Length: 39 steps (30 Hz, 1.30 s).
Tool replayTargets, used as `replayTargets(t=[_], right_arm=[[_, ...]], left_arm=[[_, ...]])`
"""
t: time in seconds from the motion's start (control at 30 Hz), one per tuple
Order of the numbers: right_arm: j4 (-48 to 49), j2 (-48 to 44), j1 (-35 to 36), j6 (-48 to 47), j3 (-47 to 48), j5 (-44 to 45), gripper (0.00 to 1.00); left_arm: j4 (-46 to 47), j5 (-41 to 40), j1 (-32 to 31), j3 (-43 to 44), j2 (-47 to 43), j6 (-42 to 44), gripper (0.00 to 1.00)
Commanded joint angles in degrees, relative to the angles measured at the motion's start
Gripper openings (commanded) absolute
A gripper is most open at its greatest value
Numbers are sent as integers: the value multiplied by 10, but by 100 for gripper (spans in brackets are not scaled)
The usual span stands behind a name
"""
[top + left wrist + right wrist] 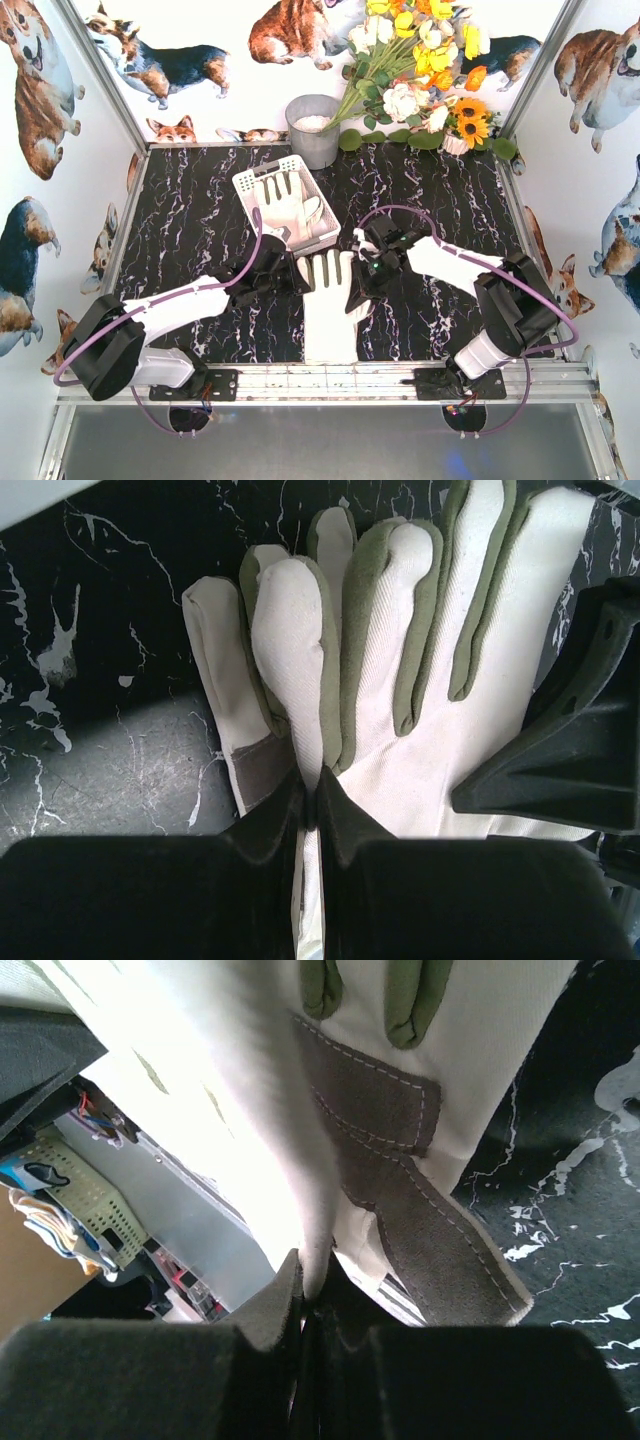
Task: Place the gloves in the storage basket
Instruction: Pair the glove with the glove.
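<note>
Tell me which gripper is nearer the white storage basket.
Left. The left gripper pinches the glove by one edge, just in front of the storage basket. The right gripper pinches the opposite edge, off the basket's near-right corner.

Both arms reach forward and inward from their bases, forearms low and angled toward each other. The left hand [296,274] and right hand [360,272] sit close together, each pinched tight on opposite edges of one glove [330,322]
</note>
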Motion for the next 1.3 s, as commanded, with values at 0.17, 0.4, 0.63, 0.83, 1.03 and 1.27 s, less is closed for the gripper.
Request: replayTargets(t=[0.17, 0.4, 0.63, 0.83, 1.03, 1.27], right_arm=[[-73, -2, 1, -34, 38, 13, 0], [-85, -13, 2, -36, 32, 6, 0], [-62, 6, 11, -24, 14, 15, 0], [-50, 21, 18, -18, 10, 30, 0], [-42, 41, 19, -19, 4, 43, 0], [-40, 56, 22, -22, 6, 50, 0]], left_arm=[[-61, -15, 3, 51, -25, -15, 0], [-125, -16, 0, 66, -27, -15, 0], [-106, -21, -1, 55, -8, -15, 0], [-118, -37, -3, 63, 15, -2, 0], [-117, -48, -6, 62, 31, 4, 0], [-112, -64, -8, 64, 43, 13, 0]])
